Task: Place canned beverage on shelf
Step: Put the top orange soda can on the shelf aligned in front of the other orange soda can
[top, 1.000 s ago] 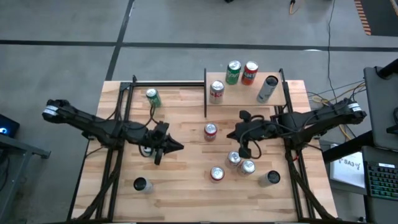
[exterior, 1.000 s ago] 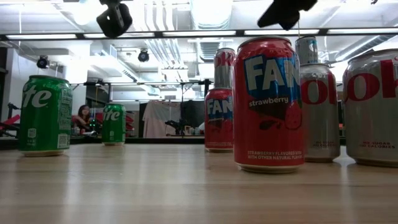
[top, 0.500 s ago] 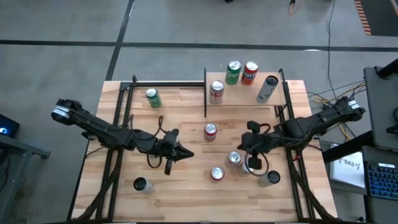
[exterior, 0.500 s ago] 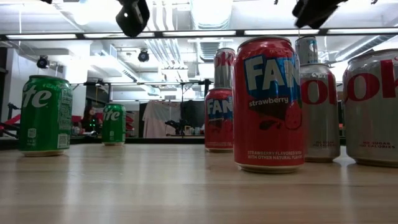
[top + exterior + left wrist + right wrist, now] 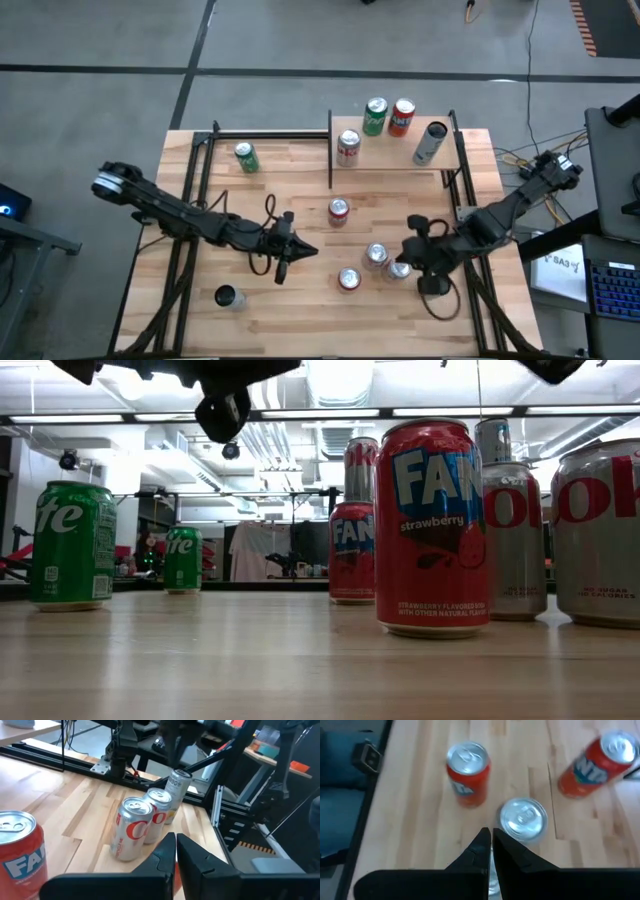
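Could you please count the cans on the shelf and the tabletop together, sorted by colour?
Green cans: 2
Red cans: 3
Silver cans with red lettering: 3
Slim silver cans: 3
Total: 11

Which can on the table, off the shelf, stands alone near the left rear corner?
The green can. It stands by itself left of the shelf, near the table's back edge; the other loose cans are red or silver and sit farther forward.
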### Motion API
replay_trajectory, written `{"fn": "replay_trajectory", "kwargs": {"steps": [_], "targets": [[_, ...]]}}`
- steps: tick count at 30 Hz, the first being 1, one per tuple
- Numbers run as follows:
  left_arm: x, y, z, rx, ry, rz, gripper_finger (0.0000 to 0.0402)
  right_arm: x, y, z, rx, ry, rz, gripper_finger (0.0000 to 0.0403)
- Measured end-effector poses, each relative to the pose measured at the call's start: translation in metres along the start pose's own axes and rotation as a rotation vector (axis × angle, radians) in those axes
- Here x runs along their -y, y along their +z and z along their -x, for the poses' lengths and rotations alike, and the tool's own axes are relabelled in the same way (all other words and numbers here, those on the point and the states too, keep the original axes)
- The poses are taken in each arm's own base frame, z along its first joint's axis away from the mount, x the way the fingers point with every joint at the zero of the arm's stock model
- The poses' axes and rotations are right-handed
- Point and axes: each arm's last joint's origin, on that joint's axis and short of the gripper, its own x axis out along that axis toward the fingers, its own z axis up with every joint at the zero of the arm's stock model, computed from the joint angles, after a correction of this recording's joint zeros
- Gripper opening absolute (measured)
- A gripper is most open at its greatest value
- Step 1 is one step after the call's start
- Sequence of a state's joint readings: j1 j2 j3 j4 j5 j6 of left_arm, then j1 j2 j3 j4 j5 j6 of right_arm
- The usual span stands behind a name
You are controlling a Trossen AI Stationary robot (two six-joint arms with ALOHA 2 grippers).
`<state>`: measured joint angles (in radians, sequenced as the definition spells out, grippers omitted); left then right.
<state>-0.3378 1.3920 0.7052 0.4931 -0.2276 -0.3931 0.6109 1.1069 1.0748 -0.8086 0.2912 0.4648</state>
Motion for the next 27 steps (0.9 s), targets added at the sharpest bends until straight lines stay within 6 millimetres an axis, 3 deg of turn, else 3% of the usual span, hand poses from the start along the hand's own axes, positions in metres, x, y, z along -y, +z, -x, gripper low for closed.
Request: {"fn": "replay_trajectory", "kwargs": {"steps": [9, 14, 20, 27], "targets": [[-0.001, -0.001, -0.002, 0.008, 0.015, -0.041, 0.0004, -0.022, 0.0, 0.01, 0.186, -0.06, 0.082, 0.0009], [-0.006, -0.008, -0.008, 0.016, 0.134, -0.101, 0.0038, -0.025, 0.004, 0.012, 0.235, -0.061, 0.101, 0.0009], [-0.014, -0.022, -0.02, 0.04, 0.319, -0.195, 0.012, -0.026, 0.007, 0.012, 0.277, -0.084, 0.151, 0.0009], [-0.027, -0.033, -0.03, 0.057, 0.539, -0.213, 0.0265, -0.027, 0.01, 0.011, 0.303, -0.105, 0.173, 0.0009]]}}
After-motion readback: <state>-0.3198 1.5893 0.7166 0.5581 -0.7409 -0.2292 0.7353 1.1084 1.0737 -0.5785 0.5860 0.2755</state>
